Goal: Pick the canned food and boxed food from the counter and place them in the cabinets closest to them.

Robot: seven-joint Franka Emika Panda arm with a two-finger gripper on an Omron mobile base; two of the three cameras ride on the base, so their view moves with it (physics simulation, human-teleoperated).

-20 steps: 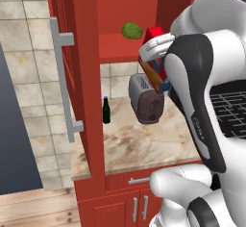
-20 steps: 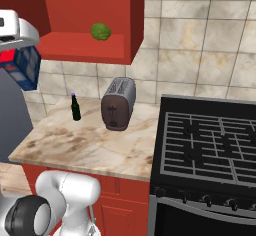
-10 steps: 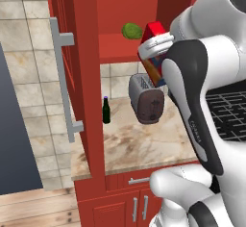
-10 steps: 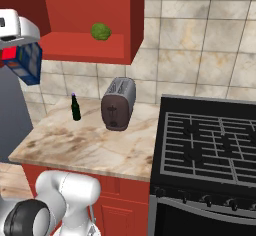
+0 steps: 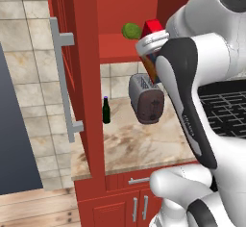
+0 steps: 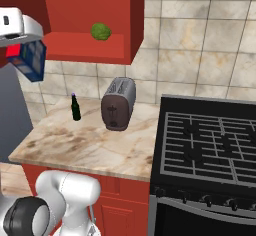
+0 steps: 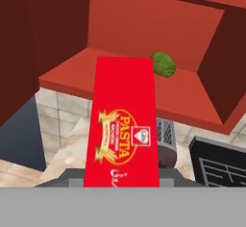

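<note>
My gripper (image 6: 22, 50) is pinching the boxed food (image 7: 124, 125), holding it tilted before the open cabinets (image 7: 144, 84), near a green ball (image 7: 164, 64).

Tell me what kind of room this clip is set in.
A rendered home kitchen, by the look of it: a gas stove beside a marbled counter, a toaster against the tiled wall, and red wall cabinets above.

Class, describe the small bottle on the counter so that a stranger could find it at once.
Start at the marbled counter left of the stove. Near the tiled wall, beside the toaster, stands the bottle: dark green, slim and upright, far smaller than the toaster.
</note>
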